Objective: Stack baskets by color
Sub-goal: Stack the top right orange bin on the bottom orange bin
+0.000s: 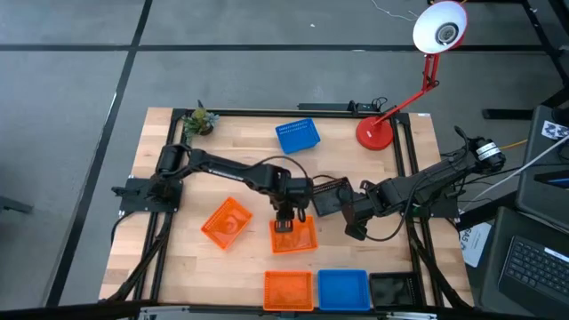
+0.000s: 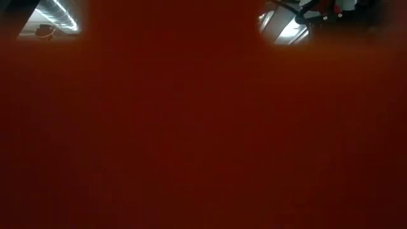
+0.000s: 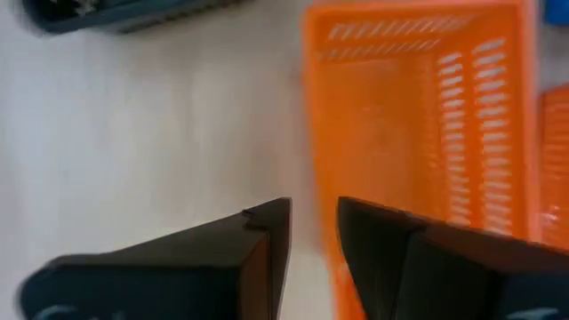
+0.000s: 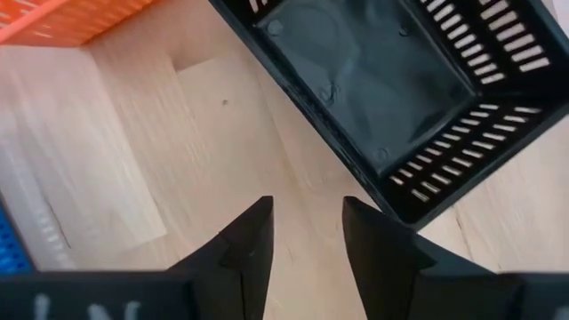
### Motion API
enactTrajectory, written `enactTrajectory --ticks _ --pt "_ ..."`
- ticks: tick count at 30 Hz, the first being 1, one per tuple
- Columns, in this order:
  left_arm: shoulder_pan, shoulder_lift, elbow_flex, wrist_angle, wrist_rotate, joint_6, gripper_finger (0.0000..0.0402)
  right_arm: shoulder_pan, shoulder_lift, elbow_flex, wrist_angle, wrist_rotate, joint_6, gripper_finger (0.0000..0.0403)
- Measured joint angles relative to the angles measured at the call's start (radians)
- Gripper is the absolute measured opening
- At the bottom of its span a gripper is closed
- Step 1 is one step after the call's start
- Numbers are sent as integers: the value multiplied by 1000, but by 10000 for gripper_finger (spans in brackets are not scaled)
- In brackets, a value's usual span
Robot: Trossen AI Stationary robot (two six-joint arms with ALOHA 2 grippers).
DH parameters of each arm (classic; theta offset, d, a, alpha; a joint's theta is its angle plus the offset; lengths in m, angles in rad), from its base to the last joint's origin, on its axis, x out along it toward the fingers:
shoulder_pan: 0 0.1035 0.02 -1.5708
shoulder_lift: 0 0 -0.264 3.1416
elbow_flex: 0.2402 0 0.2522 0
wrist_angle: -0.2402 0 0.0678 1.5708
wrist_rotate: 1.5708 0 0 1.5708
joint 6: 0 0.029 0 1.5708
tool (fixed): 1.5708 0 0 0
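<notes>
Along the table's (image 1: 169, 267) near edge, orange (image 1: 289, 291), blue (image 1: 343, 290) and black (image 1: 393, 289) baskets sat in a row; four baskets lay loose. My left end effector (image 1: 284, 222), fingers spread, straddled the rim of a middle orange basket (image 1: 298, 238). My right end effector (image 4: 307, 231), spread and empty, hovered beside a loose black basket (image 4: 391, 80). The low view was blocked red.

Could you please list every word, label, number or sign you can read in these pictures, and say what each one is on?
None can be read.
The white tag with black marks at the right edge of the high view: too small to read.
The white sheet beside the table: too small to read.
The baskets show no lettering.
</notes>
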Motion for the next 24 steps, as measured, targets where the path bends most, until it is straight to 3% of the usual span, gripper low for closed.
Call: enactTrajectory --ticks 14,24 --pt "-48 27 -1 53 -79 -79 86 63 0 0 -10 -9 18 135" --pt "-47 106 0 108 -108 -106 86 174 0 0 -20 -16 147 135"
